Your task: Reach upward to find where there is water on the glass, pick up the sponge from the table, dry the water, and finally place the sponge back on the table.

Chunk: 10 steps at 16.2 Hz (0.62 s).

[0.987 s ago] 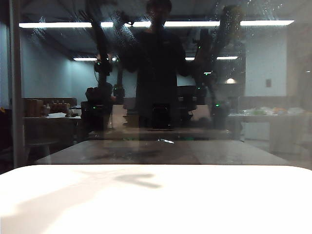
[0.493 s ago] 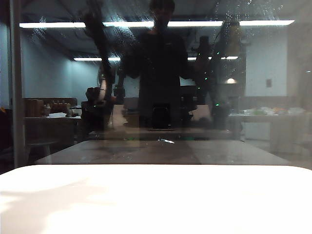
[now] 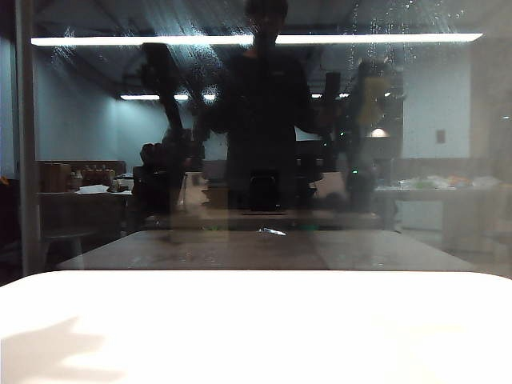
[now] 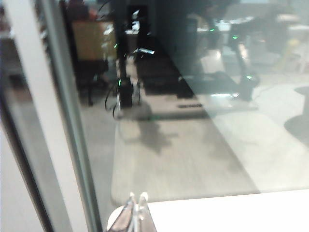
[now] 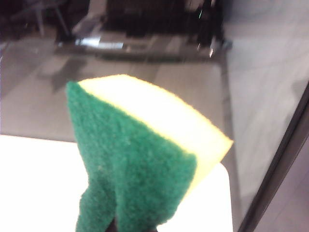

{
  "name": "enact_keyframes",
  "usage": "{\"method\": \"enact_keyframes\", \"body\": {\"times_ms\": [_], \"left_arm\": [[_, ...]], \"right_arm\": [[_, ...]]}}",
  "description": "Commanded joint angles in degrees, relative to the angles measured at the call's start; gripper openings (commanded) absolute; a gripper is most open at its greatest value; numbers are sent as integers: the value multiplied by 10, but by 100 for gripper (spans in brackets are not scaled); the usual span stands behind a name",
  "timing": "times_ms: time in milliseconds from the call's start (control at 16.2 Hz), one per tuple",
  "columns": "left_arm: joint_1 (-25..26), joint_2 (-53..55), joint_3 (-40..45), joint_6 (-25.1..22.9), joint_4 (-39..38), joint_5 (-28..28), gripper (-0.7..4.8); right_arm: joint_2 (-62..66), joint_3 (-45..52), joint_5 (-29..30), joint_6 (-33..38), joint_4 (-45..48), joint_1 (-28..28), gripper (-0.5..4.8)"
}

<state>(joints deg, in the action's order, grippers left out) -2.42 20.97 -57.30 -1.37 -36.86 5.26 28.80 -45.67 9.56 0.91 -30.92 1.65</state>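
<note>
My right pincer (image 5: pixel 113 224) is clamped tight on the sponge (image 5: pixel 140 164), green scouring face toward the camera, held up above the table (image 5: pixel 34 183) and close to the glass (image 5: pixel 145 72). My left pincer (image 4: pixel 136 212) hangs empty near the table's edge by the frame bar (image 4: pixel 58 116), fingertips together. Droplets speckle the upper pane (image 3: pixel 384 24). I judge the drying step is over; next I lower the sponge to the table and let it go.
</note>
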Motion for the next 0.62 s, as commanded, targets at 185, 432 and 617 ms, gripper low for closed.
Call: {"method": "enact_keyframes", "body": {"times_ms": [185, 432, 617], "left_arm": [[0, -54, 100, 10, 16, -15, -6], [0, -78, 157, 10, 47, -14, -6], [0, -78, 162, 10, 48, -11, -6]], "right_arm": [[-42, 77, 14, 22, 10, 5, -9], [-45, 118, 49, 23, 15, 22, -9], [-35, 161, 75, 61, 45, 35, -9]]}}
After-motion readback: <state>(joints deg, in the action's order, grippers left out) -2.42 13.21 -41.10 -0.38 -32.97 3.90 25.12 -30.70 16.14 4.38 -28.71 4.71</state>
